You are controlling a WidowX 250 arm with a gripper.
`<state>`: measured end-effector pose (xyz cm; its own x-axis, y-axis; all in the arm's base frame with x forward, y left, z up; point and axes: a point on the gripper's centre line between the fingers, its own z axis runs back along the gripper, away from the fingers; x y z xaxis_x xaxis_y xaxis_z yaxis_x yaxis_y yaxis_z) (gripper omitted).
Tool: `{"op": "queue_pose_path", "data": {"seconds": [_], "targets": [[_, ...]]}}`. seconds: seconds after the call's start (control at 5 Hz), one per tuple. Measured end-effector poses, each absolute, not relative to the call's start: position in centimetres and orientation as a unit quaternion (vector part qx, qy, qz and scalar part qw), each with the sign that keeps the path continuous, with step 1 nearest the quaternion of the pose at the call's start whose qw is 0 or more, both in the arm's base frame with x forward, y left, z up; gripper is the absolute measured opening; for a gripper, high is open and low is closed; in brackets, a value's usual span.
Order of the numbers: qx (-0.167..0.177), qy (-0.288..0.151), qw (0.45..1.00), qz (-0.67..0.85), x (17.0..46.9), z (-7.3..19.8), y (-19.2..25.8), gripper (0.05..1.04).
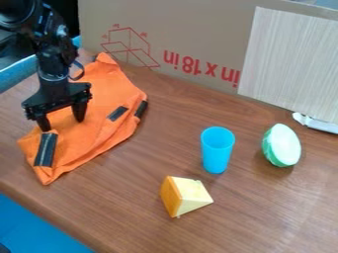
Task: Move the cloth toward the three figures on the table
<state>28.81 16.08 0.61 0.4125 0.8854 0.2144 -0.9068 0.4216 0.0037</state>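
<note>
Wooden table (132,220) runs under everything, cardboard (198,29) walls off the back. Orange cloth (109,99) lies rumpled at the left of the view, near corner close to the front edge. Gripper (63,125) is over it, fingers spread, so I'd call this the press step. Next it needs to keep pressing on the fabric and slide it right along the wood stretch toward the green-and-white piece (284,145), blue cup (216,150) and wedge (187,195). Don't bump them lol.
</note>
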Motion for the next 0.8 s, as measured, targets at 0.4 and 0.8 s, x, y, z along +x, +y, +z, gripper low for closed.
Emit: {"op": "queue_pose_path", "data": {"seconds": [0.4, 0.8], "targets": [[0.050, -0.104, 0.836, 0.536, 30.4, 0.5, 12.6, 0.999], [0.040, -0.095, 0.834, 0.542, 31.5, 0.5, 9.6, 0.999]]}}
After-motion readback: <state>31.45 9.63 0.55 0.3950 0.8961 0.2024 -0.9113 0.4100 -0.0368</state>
